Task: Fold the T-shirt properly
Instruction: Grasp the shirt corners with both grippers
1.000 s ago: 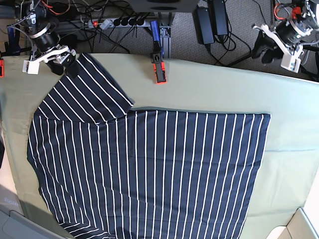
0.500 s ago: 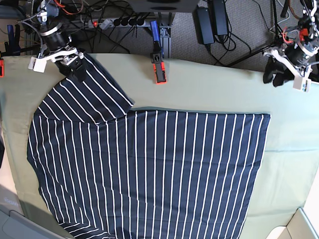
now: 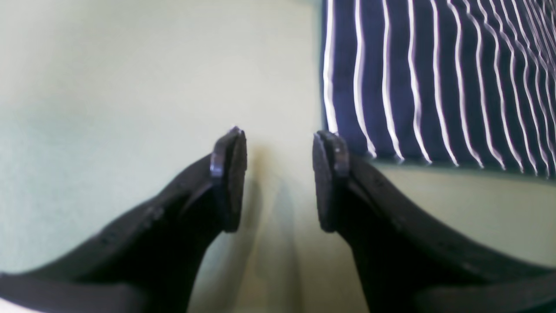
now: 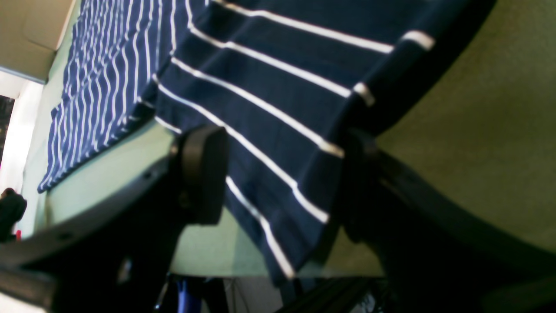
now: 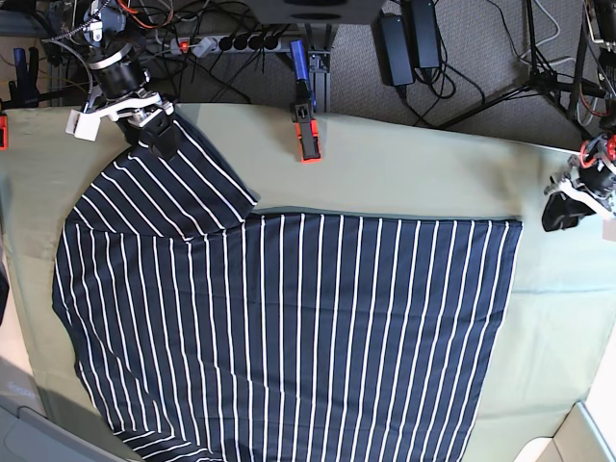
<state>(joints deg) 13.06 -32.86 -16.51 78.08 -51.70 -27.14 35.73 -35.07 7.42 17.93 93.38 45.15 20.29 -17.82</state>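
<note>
The navy T-shirt (image 5: 289, 327) with thin white stripes lies flat on the pale green table cloth (image 5: 414, 173), one sleeve (image 5: 173, 188) pointing to the far left. My right gripper (image 5: 157, 135) is at the sleeve's far end. In the right wrist view it (image 4: 282, 178) is open, and the sleeve's hem (image 4: 278, 143) lies between the jaws. My left gripper (image 5: 563, 210) is well above the cloth, just right of the shirt's far right corner (image 5: 515, 226). In the left wrist view it (image 3: 278, 182) is open and empty, with the shirt corner (image 3: 434, 87) ahead to its right.
An orange and black clamp (image 5: 306, 130) grips the table's far edge, with a blue one (image 5: 298, 58) behind it. A power strip and cables (image 5: 221, 43) lie on the floor beyond. A white box corner (image 5: 589, 435) shows at the front right.
My left gripper has come down from beyond the table's far right edge to above the cloth beside the shirt's corner. My right gripper has shifted right onto the sleeve's end.
</note>
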